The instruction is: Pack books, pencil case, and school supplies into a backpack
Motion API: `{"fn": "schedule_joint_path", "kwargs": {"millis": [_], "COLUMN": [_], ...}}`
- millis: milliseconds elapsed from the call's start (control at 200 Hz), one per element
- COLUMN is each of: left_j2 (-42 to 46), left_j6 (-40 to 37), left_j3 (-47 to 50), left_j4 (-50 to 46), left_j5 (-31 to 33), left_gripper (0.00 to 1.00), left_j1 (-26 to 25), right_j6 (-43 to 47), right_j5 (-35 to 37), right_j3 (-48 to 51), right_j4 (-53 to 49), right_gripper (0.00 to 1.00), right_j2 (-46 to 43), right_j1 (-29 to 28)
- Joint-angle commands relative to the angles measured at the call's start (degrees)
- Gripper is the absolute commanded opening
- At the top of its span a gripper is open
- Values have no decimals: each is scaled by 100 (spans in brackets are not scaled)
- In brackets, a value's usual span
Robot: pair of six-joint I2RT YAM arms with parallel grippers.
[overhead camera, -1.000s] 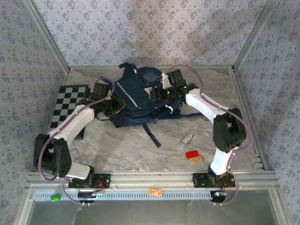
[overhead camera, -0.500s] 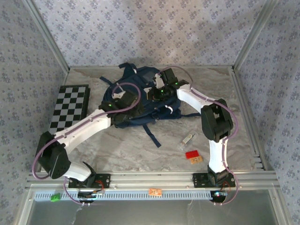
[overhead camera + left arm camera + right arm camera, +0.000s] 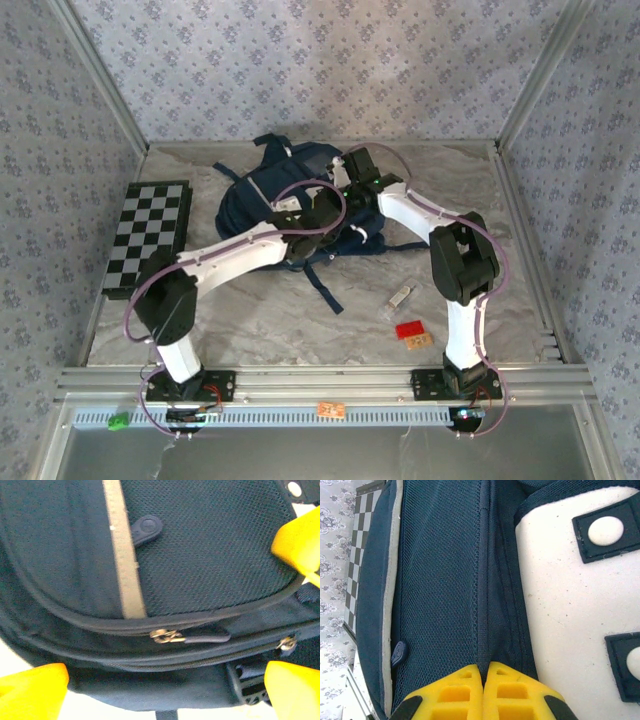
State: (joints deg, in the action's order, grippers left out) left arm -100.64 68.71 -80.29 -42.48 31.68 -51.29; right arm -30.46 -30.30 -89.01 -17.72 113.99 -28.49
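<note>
The navy backpack (image 3: 262, 196) lies at the back middle of the table, straps trailing toward the front. My left gripper (image 3: 320, 218) hovers open over its front edge; in the left wrist view its yellow fingers (image 3: 31, 692) stand wide apart either side of a zipper pull (image 3: 168, 636) on the backpack (image 3: 210, 545). My right gripper (image 3: 347, 190) is shut on a fold of the backpack's mesh fabric (image 3: 483, 630), next to a white patch (image 3: 570, 610). The small clear oblong supply (image 3: 399, 297) lies on the table right of the straps. Books and pencil case are out of view.
A black-and-white checkered board (image 3: 150, 230) lies flat at the left. A small red piece (image 3: 409, 329) and a tan piece (image 3: 421, 341) lie near the clear item. A loose strap (image 3: 325, 288) runs toward the front. Metal rails edge the table.
My left arm has swung right, from the backpack's left side across to its front middle. The right gripper shifted slightly left on the backpack, its elbow drawing in.
</note>
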Motion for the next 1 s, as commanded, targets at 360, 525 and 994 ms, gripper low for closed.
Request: {"fn": "schedule_joint_path", "kwargs": {"millis": [360,525,994], "left_j2": [-272,-208,226], "left_j6": [1119,1195,1234], "left_j3": [9,316,753], "left_j4": [-250,-191,-272], "left_j5": [954,870,963], "left_gripper": [100,84,49], "left_j1": [252,371,457], "right_j6": [-354,-347,-325], "right_j5": [-306,-271,-258], "right_j3": [80,34,-11], "right_j4": [529,525,519], "right_gripper": [0,0,0], "right_j2": [-262,-286,-347], "right_j1": [-42,-43,-33]}}
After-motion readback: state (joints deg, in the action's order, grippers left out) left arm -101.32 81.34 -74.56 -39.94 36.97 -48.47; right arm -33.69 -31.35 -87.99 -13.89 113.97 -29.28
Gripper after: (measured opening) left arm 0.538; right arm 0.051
